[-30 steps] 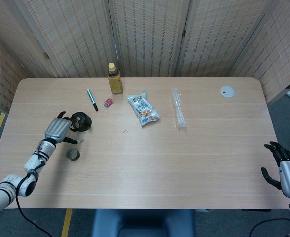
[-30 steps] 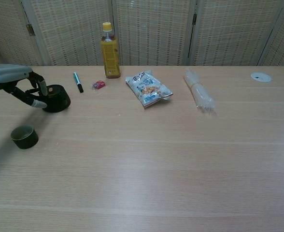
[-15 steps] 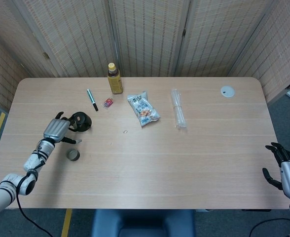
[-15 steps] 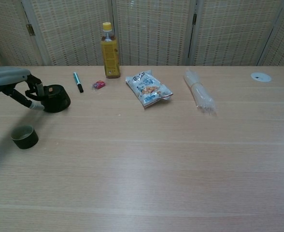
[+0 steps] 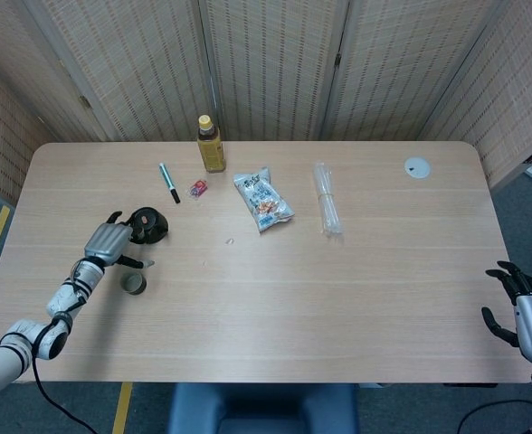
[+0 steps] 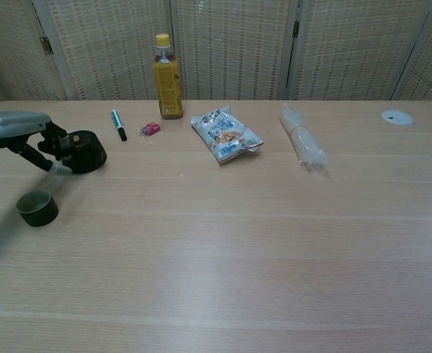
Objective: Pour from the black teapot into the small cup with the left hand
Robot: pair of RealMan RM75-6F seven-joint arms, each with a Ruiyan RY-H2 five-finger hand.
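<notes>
Woven reed screens stand behind a pale wood-grain table (image 5: 356, 280), rounded at its corners.

On the table's left side sits the black teapot (image 6: 84, 151), squat and round with a lid, upright on the surface. The left hand (image 6: 26, 132) is against its left side, fingers (image 6: 54, 144) curled in toward the pot's handle side; whether they actually grip it is hard to tell, as the dark fingers merge with the dark pot in both views. Nearer than the teapot and a little to its left stands the small cup (image 6: 37, 209), a short dark cylinder, open top up, apart from both pot and hand.

Farther back, a green-and-black pen (image 5: 169, 182) lies beside a small red wrapper (image 5: 197, 188). Behind them stands a bottle (image 6: 167, 79) of amber drink with a yellow cap and a yellow label; its writing is too small to read. Right of it lies a crinkled snack bag (image 5: 262, 199) printed in blue and orange, its text unreadable, then a clear plastic bundle (image 5: 327, 210), long and narrow. A round white disc (image 5: 417, 166) lies flat at the far right.

The right hand (image 5: 526, 310) hangs off the table's near right edge, dark fingers spread apart, holding nothing.
</notes>
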